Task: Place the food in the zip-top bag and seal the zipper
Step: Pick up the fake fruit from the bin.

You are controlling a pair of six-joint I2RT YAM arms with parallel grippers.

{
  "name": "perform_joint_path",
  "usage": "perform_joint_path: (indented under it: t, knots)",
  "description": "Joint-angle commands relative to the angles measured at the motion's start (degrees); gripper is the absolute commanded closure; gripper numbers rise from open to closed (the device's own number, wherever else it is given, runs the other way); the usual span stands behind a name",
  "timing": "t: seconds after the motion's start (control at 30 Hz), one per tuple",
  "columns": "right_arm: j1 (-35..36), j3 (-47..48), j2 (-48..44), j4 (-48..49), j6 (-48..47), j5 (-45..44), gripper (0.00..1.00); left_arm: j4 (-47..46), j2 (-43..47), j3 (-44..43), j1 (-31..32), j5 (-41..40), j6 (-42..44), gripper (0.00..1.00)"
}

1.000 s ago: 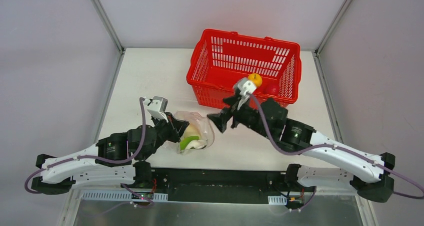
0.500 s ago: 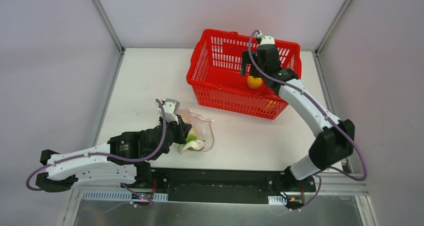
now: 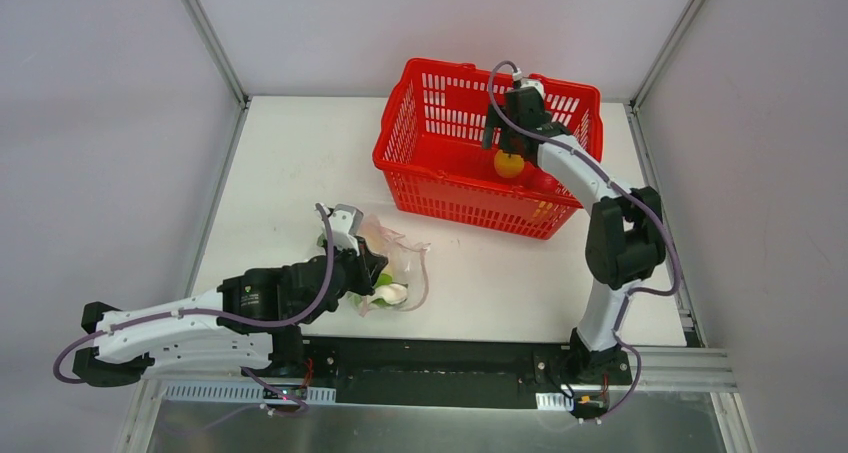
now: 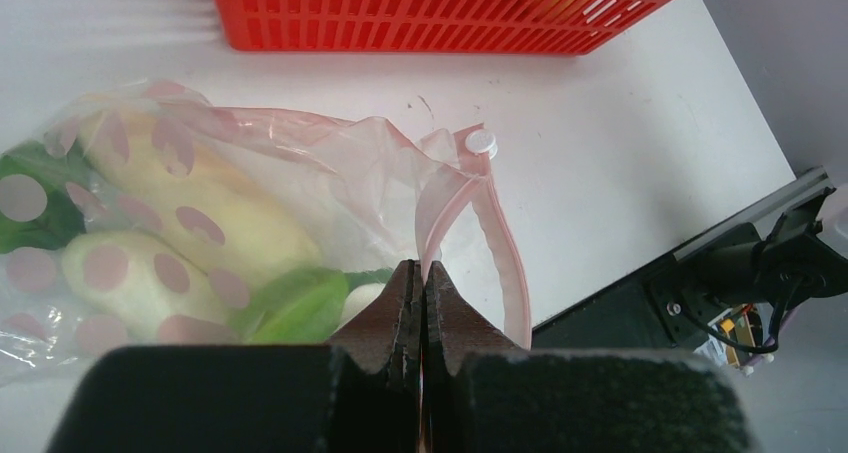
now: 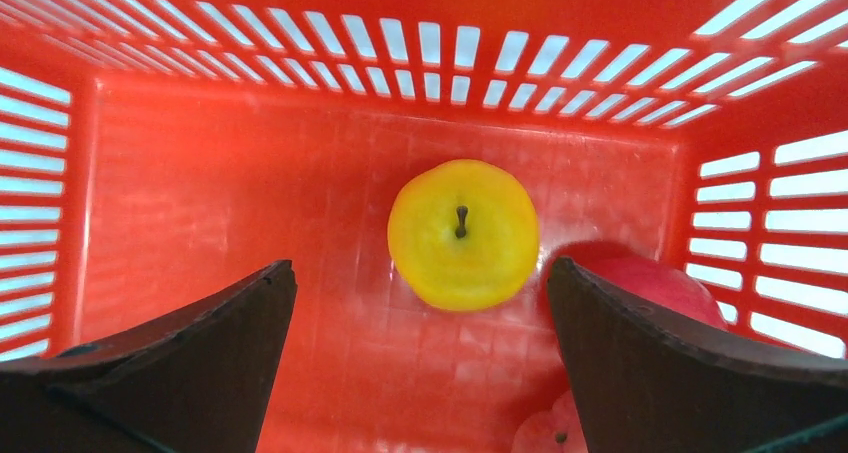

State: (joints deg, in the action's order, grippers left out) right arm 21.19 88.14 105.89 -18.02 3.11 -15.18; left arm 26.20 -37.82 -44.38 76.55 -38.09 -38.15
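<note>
Pinching zipper (image 4: 508, 263) of clear pink-dotted zip-top bag (image 4: 330, 163): left gripper (image 4: 421, 269) | right gripper (image 5: 420, 265) wide, empty, over yellow apple (image 5: 463, 233)

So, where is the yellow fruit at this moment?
In the top view the yellow fruit lies in the red basket, towards its right end, beside a red fruit, under the open right pincer.

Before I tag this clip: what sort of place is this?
Likely a robot test cell: left arm and right arm bolted beside a white table, plain walls, toy fruit in a red basket.
</note>
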Motion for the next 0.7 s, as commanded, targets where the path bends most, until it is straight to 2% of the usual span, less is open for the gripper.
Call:
perform_joint_path:
  t: [0.0,0.07,0.23,0.37,0.43,0.53,0.67]
  knots:
    - [-0.54,-2.46,1.23,11.62,2.15,-5.22,0.01,-2.69,1.37,0.29,0.38,1.05,-0.25,1.00]
    - [-0.87,-2.38,2.49,12.79,1.02,-3.17,0.02,-1.83,1.29,-0.35,0.35,1.33,-0.05,1.00]
    - [-1.32,-3.72,6.18,17.41,-2.57,-6.18,0.01,-2.99,1.27,1.22,0.35,3.62,-1.26,1.00]
    - [-1.48,-0.36,11.45,14.40,-4.13,-6.88,0.01,-3.87,1.72,1.75,0.35,5.44,-0.73,1.00]
    - [-1.69,-0.79,13.19,15.47,-4.12,-3.12,0.04,-3.96,2.40,1.97,0.35,5.30,-0.61,1.00]
    - [-1.73,-1.47,15.13,17.09,-3.21,-1.94,0.08,-4.27,3.81,2.55,0.35,5.79,-0.61,1.00]
    - [-1.68,-3.19,14.52,19.04,-1.25,-1.27,0.20,-4.35,5.92,3.88,0.35,5.66,-1.21,1.00]
